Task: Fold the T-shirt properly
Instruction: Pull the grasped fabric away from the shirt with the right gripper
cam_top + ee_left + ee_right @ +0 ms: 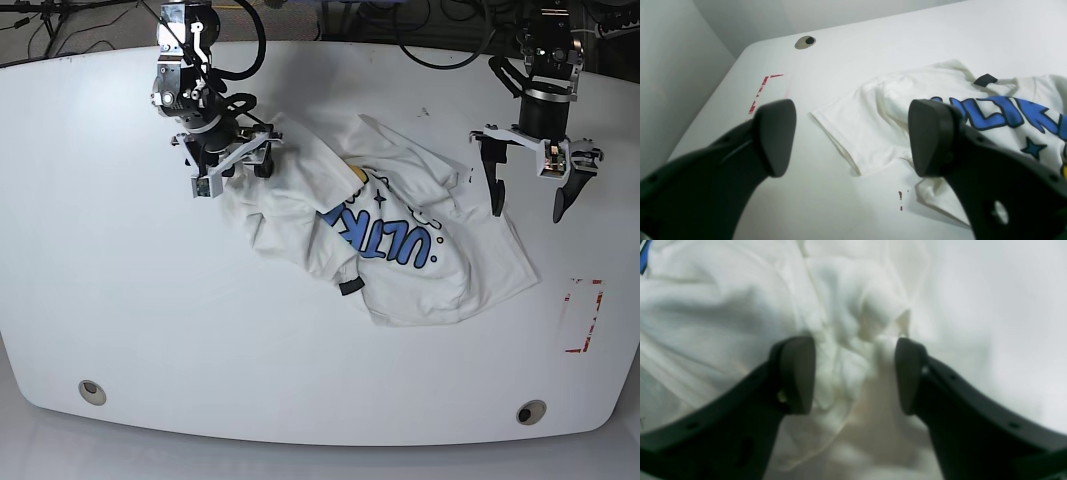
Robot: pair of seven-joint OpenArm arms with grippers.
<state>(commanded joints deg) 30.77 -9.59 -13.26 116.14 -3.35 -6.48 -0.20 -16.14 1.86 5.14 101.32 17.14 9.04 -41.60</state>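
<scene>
Crumpled large white cotton T-shirt with blue block lettering point(385, 245) lying in an uneven heap near the middle of the white rounded surface point(120, 290), print side up, small dark neck label point(349, 288) showing at the near edge. Nothing folded yet by the look of it: cloth bunched and twisted, one short sleeve point(853, 133) spread flat on the surface in the left wrist view, the other side gathered into wrinkles. Black right gripper point(232, 160) down at the far corner of the heap on the base view's left, jaws parted around a raised bunch of white fabric in the right wrist view, one pad touching or almost touching the cloth, no firm pinch visible. Black left gripper point(528, 180) held above the bare surface just beside the shirt's other edge, jaws wide apart, nothing between them. Red tape corner marks point(583, 315) on the surface toward the base view's right, two round grey grommet holes point(92, 391) along the near edge. Judged progress: at the very start, probably still in the flattening stage. Left to do, most likely: seize two corners or shoulders, pull the garment out flat and smooth, then turn the sleeves in and fold the body over.
</scene>
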